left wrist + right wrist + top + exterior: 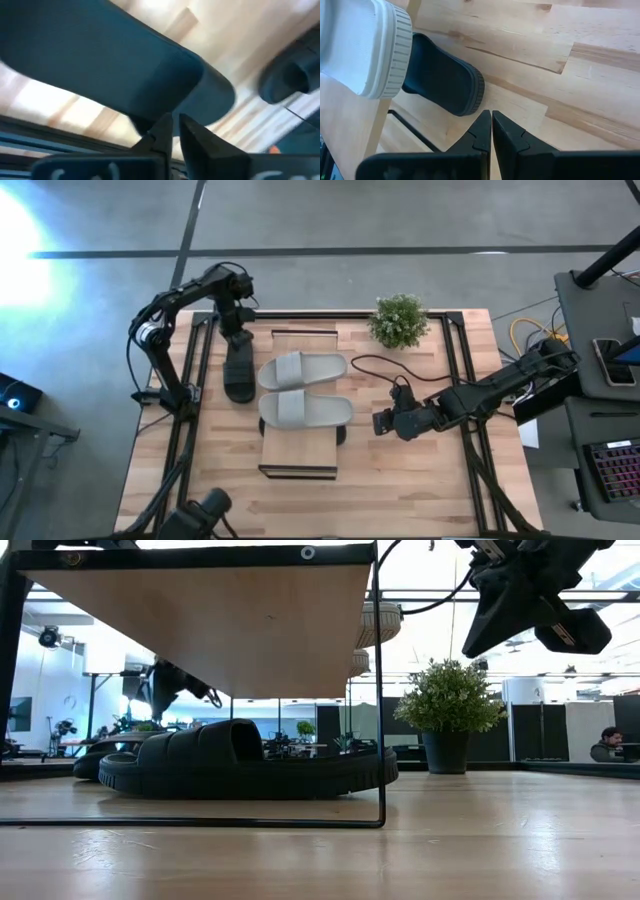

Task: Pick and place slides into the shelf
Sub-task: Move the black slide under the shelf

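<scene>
We see the left pincer (pixel 236 332) at the counter's (pixel 400 490) far-left part, directly over the heel end of a black slide (pixel 239 370) that lies on the counter just left of the shelf (pixel 300 452). In the left wrist view its fingers (pixel 161 131) stand a narrow gap apart, tips at the slide's (pixel 115 70) edge; we cannot tell whether they pinch it.

The right pincer (pixel 383 422) hangs above the counter just right of the shelf, fingers pressed together and holding nothing, as the right wrist view (pixel 491 131) shows. Ahead of its tips we note the second black slide (pixel 445 75) on the counter under the shelf plank, and above that the rim of a grey slide (pixel 370 45).

Both grey slides (pixel 303 370) (pixel 305 411) lie side by side across the shelf top, between the two pincers. In the low view the second black slide (pixel 245 765) sits beneath the plank (pixel 220 620). A potted plant (pixel 399 321) stands beyond the right pincer, near the counter's far edge.
</scene>
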